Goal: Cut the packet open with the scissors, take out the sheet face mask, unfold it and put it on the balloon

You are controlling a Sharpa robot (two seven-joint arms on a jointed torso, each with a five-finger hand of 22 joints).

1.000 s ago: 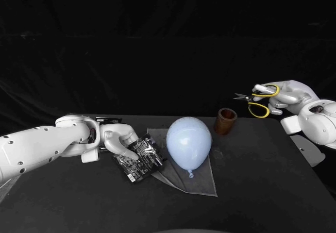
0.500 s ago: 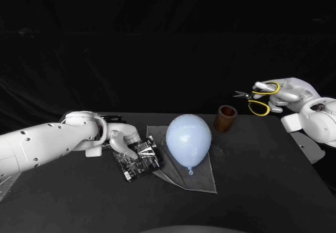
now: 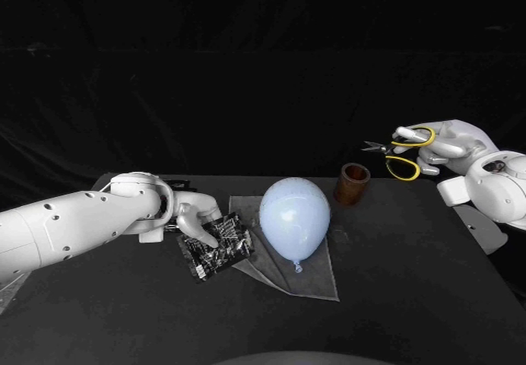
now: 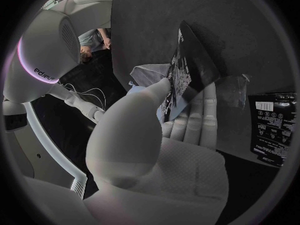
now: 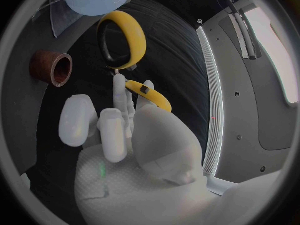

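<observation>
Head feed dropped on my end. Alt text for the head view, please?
The left robot hand holds a black packet beside a pale blue balloon lying on a clear sheet on the black table. The right robot hand holds yellow-handled scissors raised in the air; a brown cup stands near the balloon.

White print on packet (image 3: 218,246), illegible

**Head view.** Dim. The black backdrop and black bench (image 3: 416,296) swallow most of the light, which falls from above and in front. Balloon (image 3: 295,217) is the brightest item, with a soft highlight on its upper side.

**Left wrist view.** Fisheye, straight edges bowed toward the rim. Left robot hand (image 4: 156,135) evenly pale; small glints on the packet (image 4: 187,70).

**Right wrist view.** Washed-out pale panel (image 5: 275,50) at the rim. Dull sheen on the handles of the scissors (image 5: 139,35).
</observation>
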